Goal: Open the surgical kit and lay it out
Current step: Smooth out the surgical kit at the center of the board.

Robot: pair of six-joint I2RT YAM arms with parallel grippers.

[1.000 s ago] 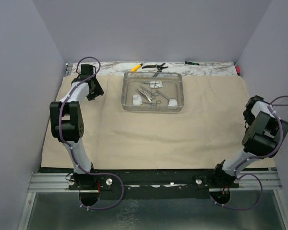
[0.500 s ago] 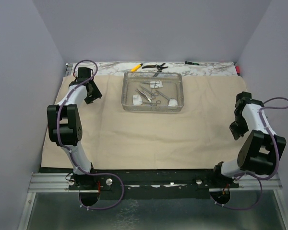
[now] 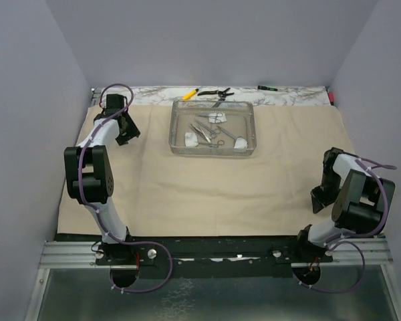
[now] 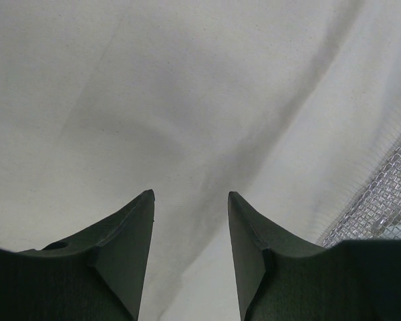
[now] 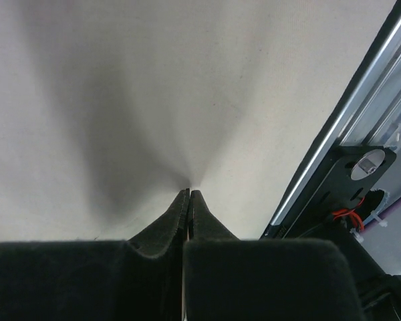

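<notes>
Cannot tell one of the tools (image 3: 207,130) in the tray (image 3: 173,130) from another: too small from above. Cannot name the speck (image 3: 267,87) at the far edge either. Cut off at the bottom edge: finger bases of the left gripper (image 4: 190,195) and the right gripper (image 5: 188,192). Buried in a pucker of cloth (image 5: 120,100): the right tips' very ends.

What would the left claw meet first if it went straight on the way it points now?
The cloth wrap: the left claw points at it, open, with nothing between, though the gap is unclear.
</notes>
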